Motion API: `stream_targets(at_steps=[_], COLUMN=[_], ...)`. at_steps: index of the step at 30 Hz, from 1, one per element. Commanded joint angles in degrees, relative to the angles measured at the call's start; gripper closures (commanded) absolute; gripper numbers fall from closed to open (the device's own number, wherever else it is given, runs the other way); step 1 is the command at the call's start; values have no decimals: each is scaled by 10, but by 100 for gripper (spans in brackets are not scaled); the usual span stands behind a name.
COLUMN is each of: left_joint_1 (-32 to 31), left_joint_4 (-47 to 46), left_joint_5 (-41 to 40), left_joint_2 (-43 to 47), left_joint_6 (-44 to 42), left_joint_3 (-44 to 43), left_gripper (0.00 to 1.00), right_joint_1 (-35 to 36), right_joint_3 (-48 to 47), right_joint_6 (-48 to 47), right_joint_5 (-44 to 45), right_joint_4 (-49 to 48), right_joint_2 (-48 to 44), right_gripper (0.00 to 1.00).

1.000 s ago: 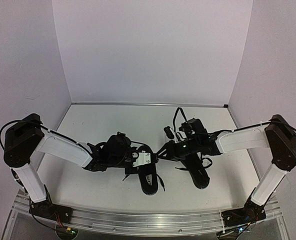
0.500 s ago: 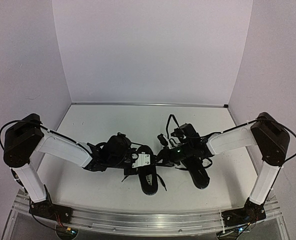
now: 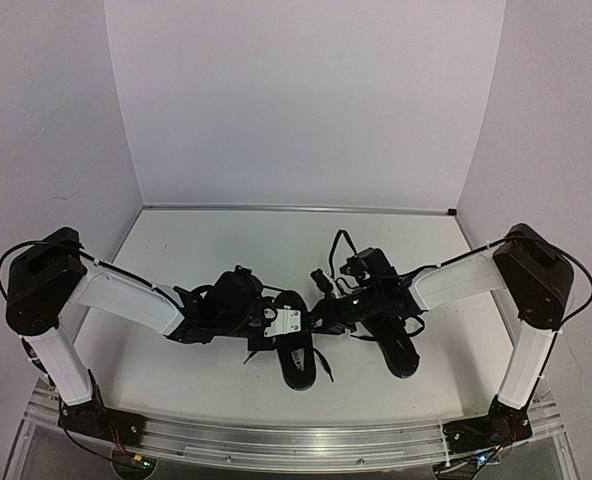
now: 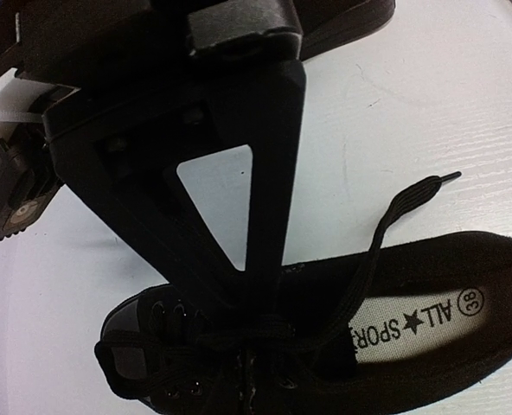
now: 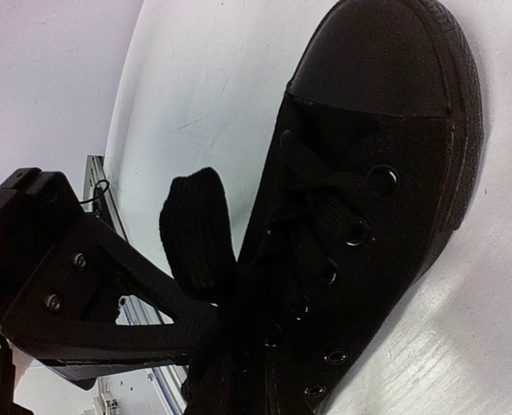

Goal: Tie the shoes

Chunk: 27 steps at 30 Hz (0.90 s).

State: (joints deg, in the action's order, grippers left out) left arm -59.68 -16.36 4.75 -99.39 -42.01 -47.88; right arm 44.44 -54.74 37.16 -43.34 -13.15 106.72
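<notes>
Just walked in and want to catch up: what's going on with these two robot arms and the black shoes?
Two arms are working on the laces of the black shoes on a white table. The left fingers are shut, tips down on the laces of the shoe with the printed insole, whose one lace end lies loose. The right fingers sit at a shoe's eyelets beside a raised lace loop; whether they grip it is unclear.

On the table (image 3: 206, 250), the left shoe (image 3: 301, 362) lies beside the right shoe (image 3: 397, 352), apart, nearer the front edge.
</notes>
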Motion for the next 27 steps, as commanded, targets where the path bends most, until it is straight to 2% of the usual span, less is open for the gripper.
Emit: stream_targets(at_steps=[1, 9, 17, 23, 27], left_joint_1=[-4, -7, -9, -9, -9], left_joint_4=[4, 3, -9, -17, -29], left_joint_5=[3, -4, -10, -13, -15], left_joint_2=[13, 8, 1, 0, -1], left_joint_6=[-6, -9, -6, -4, -1], left_joint_3=[5, 0, 1, 3, 5], left_gripper=[100, 100, 100, 100, 100], right_joint_1=[3, 3, 3, 3, 3], right_joint_3=[-10, 0, 2, 6, 5], right_joint_6=[18, 39, 47, 55, 60], right_joint_5=[-29, -45, -51, -55, -61], right_joint_4=[-47, -76, -82, -83, -84], right_joint_2=[5, 13, 29, 38, 40], right_gripper=[86, 83, 86, 81, 82])
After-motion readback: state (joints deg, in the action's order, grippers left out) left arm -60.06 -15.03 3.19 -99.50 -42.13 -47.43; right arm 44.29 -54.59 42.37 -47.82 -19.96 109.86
